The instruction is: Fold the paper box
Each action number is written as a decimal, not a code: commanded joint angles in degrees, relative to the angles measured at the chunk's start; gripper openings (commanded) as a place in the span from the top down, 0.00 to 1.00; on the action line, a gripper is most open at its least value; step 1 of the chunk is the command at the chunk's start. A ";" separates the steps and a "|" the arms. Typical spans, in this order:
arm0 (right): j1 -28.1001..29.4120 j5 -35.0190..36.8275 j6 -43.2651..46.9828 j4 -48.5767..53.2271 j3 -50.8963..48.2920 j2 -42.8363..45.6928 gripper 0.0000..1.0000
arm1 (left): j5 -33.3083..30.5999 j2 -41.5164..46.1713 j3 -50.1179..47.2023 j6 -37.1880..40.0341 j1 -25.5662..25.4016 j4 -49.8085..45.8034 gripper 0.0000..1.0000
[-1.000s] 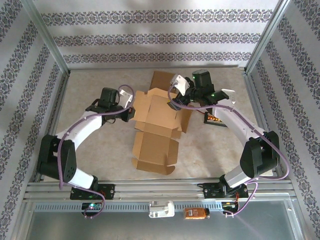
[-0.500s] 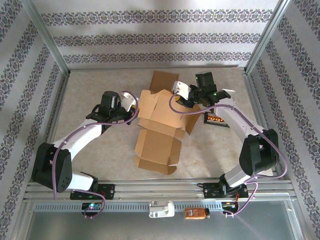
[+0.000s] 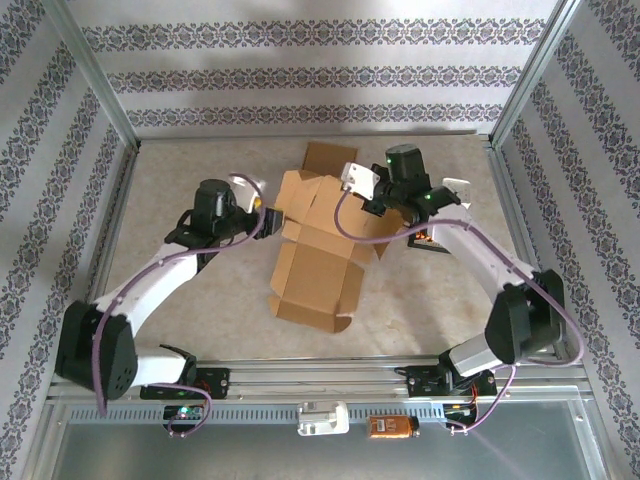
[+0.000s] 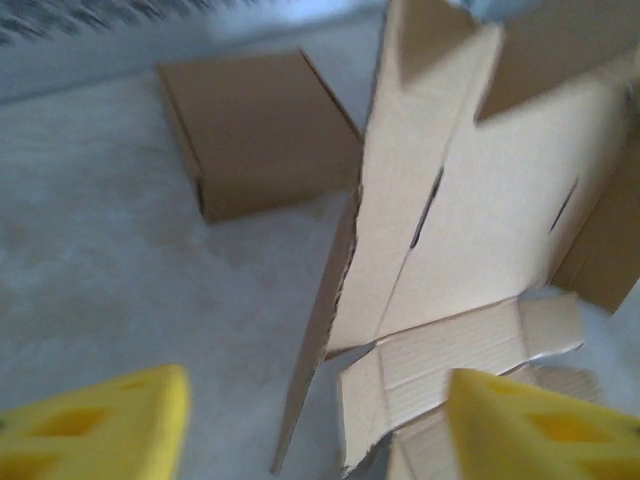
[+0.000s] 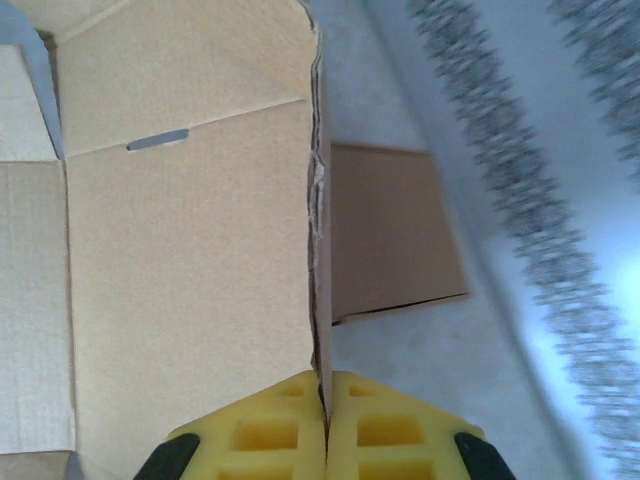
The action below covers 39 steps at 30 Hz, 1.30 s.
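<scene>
Tabletop (image 3: pixel 180 180): right end effector (image 5: pixel 325 392) pinches paper box (image 3: pixel 315 268), left end effector (image 4: pixel 318 425) gapes

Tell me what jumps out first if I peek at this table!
The big brown cardboard box sits in the middle of the table, half folded with its flaps standing up. The right pincer is pinched shut on the edge of one upright wall, while the left pincer hangs open by the box's left side. Behind them, at the far end, lies a smaller closed box.
</scene>
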State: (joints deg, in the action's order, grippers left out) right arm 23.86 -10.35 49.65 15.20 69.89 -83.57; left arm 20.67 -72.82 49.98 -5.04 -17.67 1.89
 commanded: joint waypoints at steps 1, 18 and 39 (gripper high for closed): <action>3.27 14.95 5.56 -10.47 -2.67 4.76 0.98 | -6.62 6.74 -1.16 -23.58 -0.57 7.16 0.21; 14.25 35.23 26.45 -37.16 -24.59 -3.01 0.97 | 2.04 -6.70 -5.44 -62.86 -6.82 21.21 0.50; 16.47 35.22 24.95 -38.02 -27.97 -2.47 0.92 | 6.65 -29.48 3.88 -70.70 -9.07 43.16 0.76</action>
State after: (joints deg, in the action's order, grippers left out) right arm 39.66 24.47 75.00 -24.73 43.35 -86.00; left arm 25.74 -101.60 52.23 -74.70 -25.17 40.45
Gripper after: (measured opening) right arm 0.079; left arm 0.246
